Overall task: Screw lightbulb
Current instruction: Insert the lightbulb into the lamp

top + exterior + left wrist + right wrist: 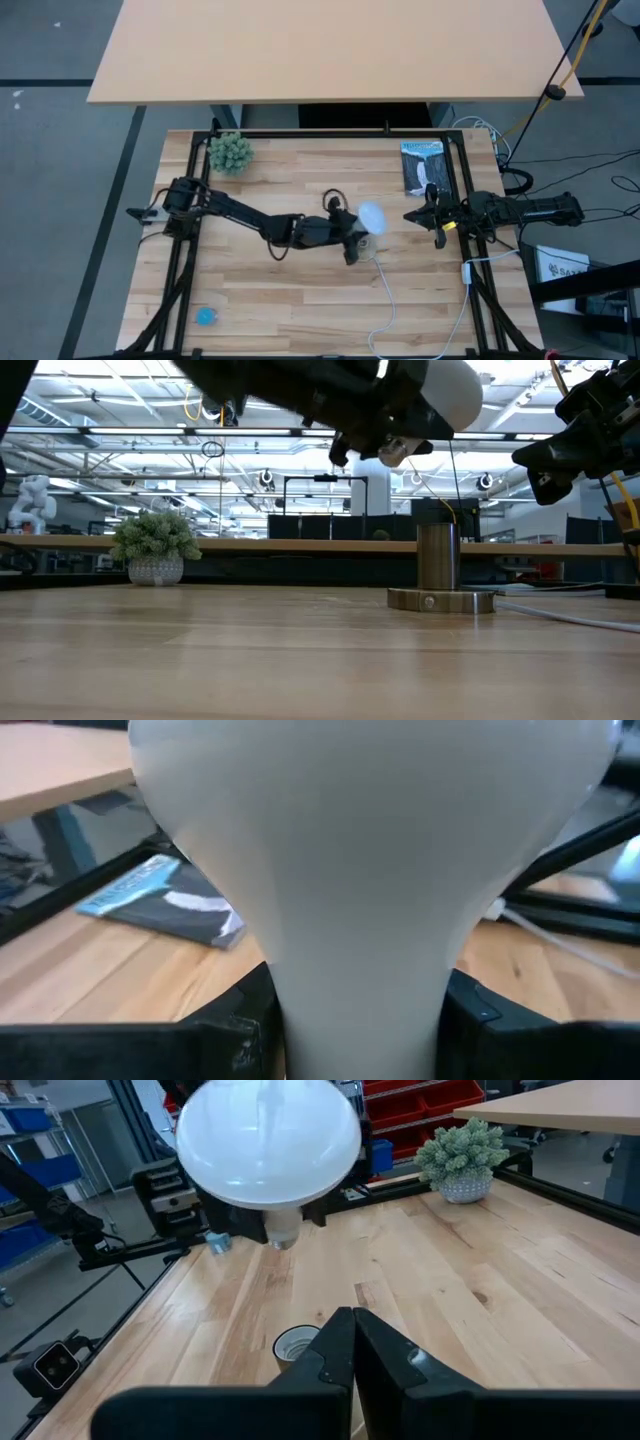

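Lightbulb (452, 392) hangs above socket (440, 572), plant (155, 545) leftward.

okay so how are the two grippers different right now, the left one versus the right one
The left gripper is shut on the lightbulb; the right gripper is shut on nothing. The left gripper sits near the table's middle, just above the socket; the right gripper waits nearer the table's right edge, beside the booklet. Both are raised off the table.
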Robot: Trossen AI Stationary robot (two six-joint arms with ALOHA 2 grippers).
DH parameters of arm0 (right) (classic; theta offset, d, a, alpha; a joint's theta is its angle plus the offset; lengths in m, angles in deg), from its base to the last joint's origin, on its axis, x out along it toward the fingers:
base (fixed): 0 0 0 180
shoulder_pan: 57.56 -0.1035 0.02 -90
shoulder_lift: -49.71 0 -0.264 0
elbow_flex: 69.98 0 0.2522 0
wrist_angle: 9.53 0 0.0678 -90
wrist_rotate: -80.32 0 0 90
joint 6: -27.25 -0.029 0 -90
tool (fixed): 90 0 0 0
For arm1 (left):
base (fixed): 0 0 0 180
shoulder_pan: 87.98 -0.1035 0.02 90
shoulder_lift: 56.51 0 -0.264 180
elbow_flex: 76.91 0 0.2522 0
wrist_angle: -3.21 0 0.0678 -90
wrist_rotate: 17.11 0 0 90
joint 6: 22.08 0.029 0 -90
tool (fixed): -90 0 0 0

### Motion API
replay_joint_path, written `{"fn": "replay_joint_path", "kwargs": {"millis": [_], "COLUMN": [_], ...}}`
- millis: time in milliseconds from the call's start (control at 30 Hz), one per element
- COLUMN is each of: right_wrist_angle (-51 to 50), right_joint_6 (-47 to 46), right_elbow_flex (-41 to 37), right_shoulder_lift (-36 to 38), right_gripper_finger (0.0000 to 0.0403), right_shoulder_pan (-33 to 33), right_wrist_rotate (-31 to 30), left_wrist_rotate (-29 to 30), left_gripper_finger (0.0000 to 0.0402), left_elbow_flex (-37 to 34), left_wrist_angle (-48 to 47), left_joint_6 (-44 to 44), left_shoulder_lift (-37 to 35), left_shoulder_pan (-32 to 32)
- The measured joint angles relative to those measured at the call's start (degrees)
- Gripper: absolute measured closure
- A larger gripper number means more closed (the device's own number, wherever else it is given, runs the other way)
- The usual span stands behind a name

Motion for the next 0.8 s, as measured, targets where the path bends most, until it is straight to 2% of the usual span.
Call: {"fn": "replay_joint_path", "kwargs": {"millis": [167,300,600,800], "right_wrist_angle": [0.0,0.0,0.0,0.0], "right_joint_6": [0.0,0.0,5.5,1.8], "right_elbow_flex": [0.0,0.0,0.0,0.0], "right_shoulder_lift": [0.0,0.0,0.0,0.0], "right_gripper_finger": [0.0403,0.0403,0.0403,0.0403], "right_shoulder_pan": [0.0,0.0,0.0,0.0], "right_wrist_rotate": [0.1,0.2,-0.2,0.2], "left_wrist_rotate": [-0.4,-4.8,-6.0,-6.1], "left_gripper_finger": [0.0243,0.0243,0.0243,0.0243], "left_elbow_flex": [-10.4,-15.7,-16.6,-16.6], "left_wrist_angle": [21.8,33.8,34.4,33.9], "left_joint_6": [0.0,0.0,-0.2,-0.2], "left_shoulder_lift": [0.0,0.0,0.0,0.0], "left_shoulder_pan": [-0.1,-0.8,-0.6,-0.6]}}
